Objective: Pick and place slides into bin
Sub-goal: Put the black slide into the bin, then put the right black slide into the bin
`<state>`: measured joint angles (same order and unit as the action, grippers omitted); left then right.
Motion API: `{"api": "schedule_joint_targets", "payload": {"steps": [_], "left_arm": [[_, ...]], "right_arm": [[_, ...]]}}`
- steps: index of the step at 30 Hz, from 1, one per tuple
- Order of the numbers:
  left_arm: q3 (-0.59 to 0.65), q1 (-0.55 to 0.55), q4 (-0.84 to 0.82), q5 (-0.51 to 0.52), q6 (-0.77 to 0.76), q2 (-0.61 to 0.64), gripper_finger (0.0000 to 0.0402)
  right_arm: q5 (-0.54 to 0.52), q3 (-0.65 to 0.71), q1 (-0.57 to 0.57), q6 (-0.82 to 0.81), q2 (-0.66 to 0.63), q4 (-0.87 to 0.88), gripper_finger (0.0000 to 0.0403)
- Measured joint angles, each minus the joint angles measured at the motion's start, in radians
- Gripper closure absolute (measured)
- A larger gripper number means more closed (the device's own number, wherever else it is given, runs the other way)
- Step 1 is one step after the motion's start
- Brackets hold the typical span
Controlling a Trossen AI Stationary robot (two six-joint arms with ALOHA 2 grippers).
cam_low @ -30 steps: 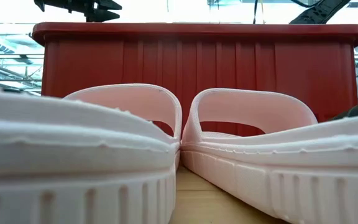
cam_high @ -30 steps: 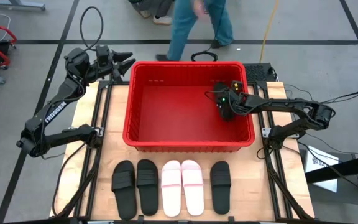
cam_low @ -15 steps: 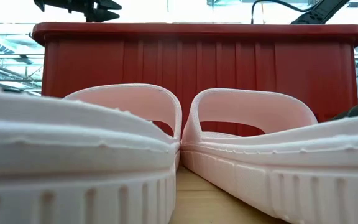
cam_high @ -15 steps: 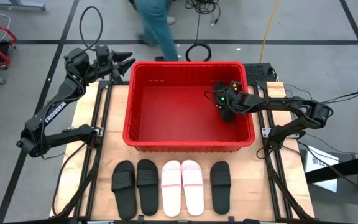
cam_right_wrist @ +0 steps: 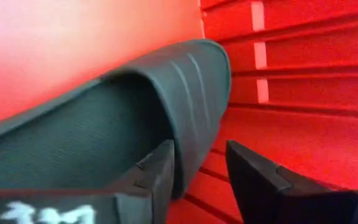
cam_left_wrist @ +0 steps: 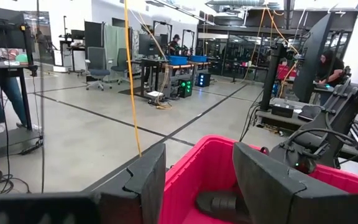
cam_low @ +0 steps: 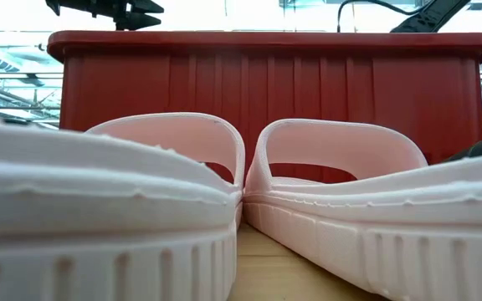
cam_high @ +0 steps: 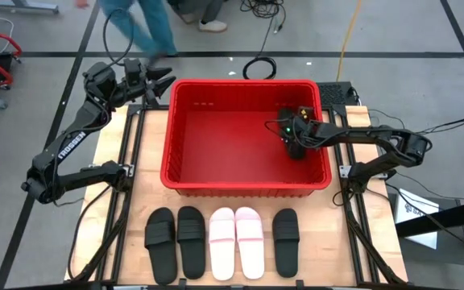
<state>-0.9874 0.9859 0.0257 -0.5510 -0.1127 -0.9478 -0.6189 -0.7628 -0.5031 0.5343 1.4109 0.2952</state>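
Observation:
The red bin [cam_high: 216, 137] stands on the far half of the table. One black slide [cam_high: 296, 147] lies inside it against its right wall. My right gripper [cam_high: 289, 131] is down in the bin over that slide, open, with the strap's edge [cam_right_wrist: 194, 93] between its fingers. Three black slides [cam_high: 160, 234] [cam_high: 190, 231] [cam_high: 285, 236] and two pale pink slides [cam_high: 222, 242] [cam_high: 249, 240] lie side by side, soles down, along the table's near edge. My left gripper [cam_high: 166, 80] hangs open beyond the bin's far left corner, holding nothing. My right gripper has one finger [cam_right_wrist: 157, 177] under the black slide's strap and the other finger [cam_right_wrist: 260, 180] outside it, toward the bin's ribbed wall. Whether either finger touches the strap [cam_right_wrist: 185, 124], I cannot tell. The slide lies on the bin's floor.
The pink slides [cam_low: 166, 150] [cam_low: 341, 150] fill the low view in front of the bin's wall [cam_low: 266, 92]. Bare tabletop [cam_high: 119, 177] lies to the left of the bin. A person [cam_high: 147, 24] walks on the floor beyond the far edge. The left wrist view looks into the bin [cam_left_wrist: 210, 155].
A person beyond the table's far edge has walked from behind the bin toward the left. Both arms stay where they were.

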Motion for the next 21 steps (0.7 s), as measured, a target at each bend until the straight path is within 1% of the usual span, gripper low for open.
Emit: {"api": "schedule_joint_targets", "payload": {"steps": [3, 7, 8, 15, 19, 21], "left_arm": [[0.000, 0.000, 0.000, 0.000, -0.002, 0.000, 0.0215], [0.000, 0.000, -0.007, -0.001, -0.002, 0.000, 0.0215], [0.000, 0.000, -0.010, -0.001, -0.001, 0.000, 0.0215], [0.000, 0.000, -0.015, 0.000, 0.007, 0.000, 0.0215], [0.000, 0.000, -0.015, 0.000, 0.016, 0.000, 0.0215], [0.000, 0.000, -0.015, 0.001, 0.024, 0.000, 0.0215]], "right_arm": [[0.017, 0.000, 0.022, 0.002, -0.011, 0.009, 0.0243], [-0.035, 0.000, 0.040, -0.014, -0.032, 0.040, 0.0234], [-0.043, 0.000, 0.042, -0.024, -0.040, 0.046, 0.0234], [-0.007, 0.001, 0.072, -0.051, -0.133, 0.083, 0.0238], [-0.012, 0.001, 0.093, -0.009, -0.201, 0.066, 0.0237], [-0.016, 0.001, 0.098, 0.012, -0.235, 0.026, 0.0238]]}}
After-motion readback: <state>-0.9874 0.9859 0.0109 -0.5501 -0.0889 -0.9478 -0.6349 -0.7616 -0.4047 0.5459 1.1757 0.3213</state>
